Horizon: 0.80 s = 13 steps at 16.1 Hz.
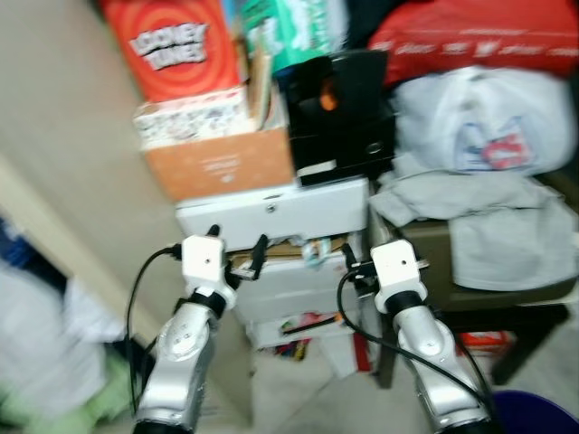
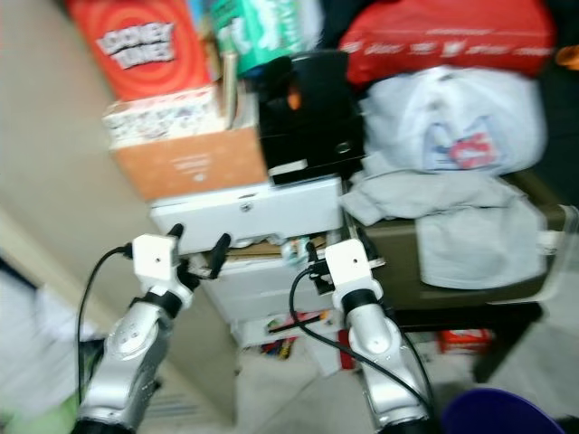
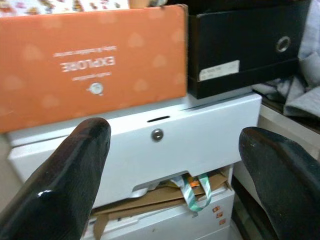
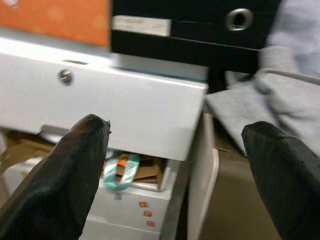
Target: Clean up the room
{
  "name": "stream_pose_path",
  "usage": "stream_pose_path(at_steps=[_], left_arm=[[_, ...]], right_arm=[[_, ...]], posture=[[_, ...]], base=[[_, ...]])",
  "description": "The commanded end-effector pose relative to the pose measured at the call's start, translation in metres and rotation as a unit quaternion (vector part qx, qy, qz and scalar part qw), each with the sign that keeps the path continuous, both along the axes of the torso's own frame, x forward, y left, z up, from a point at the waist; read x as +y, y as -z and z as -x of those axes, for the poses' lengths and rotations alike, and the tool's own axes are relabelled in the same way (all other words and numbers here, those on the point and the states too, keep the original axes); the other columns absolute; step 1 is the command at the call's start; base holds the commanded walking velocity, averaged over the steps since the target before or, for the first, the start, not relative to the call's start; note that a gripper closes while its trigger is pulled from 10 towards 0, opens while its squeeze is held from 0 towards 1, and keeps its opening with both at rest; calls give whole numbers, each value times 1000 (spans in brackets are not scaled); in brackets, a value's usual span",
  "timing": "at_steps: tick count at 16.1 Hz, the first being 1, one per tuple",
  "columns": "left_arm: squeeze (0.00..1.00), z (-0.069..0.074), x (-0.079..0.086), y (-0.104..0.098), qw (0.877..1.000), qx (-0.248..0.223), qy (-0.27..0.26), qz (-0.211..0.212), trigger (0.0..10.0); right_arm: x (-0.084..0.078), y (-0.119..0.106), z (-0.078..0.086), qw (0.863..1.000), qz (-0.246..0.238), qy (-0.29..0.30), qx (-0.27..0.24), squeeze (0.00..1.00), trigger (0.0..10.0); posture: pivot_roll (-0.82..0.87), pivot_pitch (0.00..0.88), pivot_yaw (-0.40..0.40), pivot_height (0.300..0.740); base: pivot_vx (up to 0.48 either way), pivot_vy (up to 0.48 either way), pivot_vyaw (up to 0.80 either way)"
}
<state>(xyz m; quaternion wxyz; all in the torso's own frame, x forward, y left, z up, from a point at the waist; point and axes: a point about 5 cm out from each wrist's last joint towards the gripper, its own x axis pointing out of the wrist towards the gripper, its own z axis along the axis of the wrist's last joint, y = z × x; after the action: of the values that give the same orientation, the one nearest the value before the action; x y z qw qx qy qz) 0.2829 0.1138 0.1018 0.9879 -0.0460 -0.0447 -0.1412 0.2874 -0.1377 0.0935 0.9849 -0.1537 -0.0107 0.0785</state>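
Straight ahead of both grippers we face a white drawer unit [image 1: 271,212], its smooth, flat top drawer pulled out and fitted with a small round metal lock [image 3: 157,134]. Our left gripper [image 1: 237,251] is raised just short of that drawer front, its two glossy black fingers [image 3: 70,175] spread wide and holding nothing. Our right gripper [image 4: 175,180] is level with it near the unit's right corner, its rounded black fingers [image 4: 75,170] likewise parted and empty.

Below the drawer front, just under the fingertips, crumpled brown cardboard [image 3: 165,192] pokes out of the gap, with a loop of teal and white ribbon [image 3: 192,190] hanging over it. Directly above the left gripper, on top of the unit, sits a matte orange carton [image 3: 95,60] printed with faint hearts. Beside it, above the space between the grippers, is a black rectangular file box [image 3: 245,45] with a metal ring pull and a white label.

Beyond the right gripper, to its outer side, soft grey cloth [image 1: 470,212] lies rumpled over a dark table [image 1: 507,303], with a bulging white plastic bag [image 1: 479,117] and a red bag [image 1: 479,36] piled behind. A red printed box [image 1: 172,45] stands above the carton. A curved blue rim [image 1: 534,411] sits beside the right forearm.
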Motion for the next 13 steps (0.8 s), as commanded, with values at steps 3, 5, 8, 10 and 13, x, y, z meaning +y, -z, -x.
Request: stream_pose_path(at_steps=[3,5,8,10,13], left_arm=[[0,-2,10,-3,1000,-6,-19,-9,10000],[0,-1,9,-3,1000,-7,-24,-8,10000],[0,4,12,-1,999,-9,-49,-1,10000],[0,7,18,0,997,-9,-74,3,10000],[0,13,26,1,994,-12,-107,6,10000]], right_arm=[[4,-3,-3,1000,-3,-4,-2,0,10000],[3,-4,-4,1000,-5,-6,1,0,10000],[7,-3,-4,999,-3,-36,10,0,10000],[13,-4,-6,998,5,-60,13,0,10000],[20,-4,-12,996,10,-87,18,0,10000]], posture=[[-279,0,145,740],[-269,0,124,740],[-219,0,50,740],[-189,0,8,740],[-151,0,-25,740]], base=[[0,0,800],[0,0,400],[0,0,0],[0,0,0],[0,0,0]])
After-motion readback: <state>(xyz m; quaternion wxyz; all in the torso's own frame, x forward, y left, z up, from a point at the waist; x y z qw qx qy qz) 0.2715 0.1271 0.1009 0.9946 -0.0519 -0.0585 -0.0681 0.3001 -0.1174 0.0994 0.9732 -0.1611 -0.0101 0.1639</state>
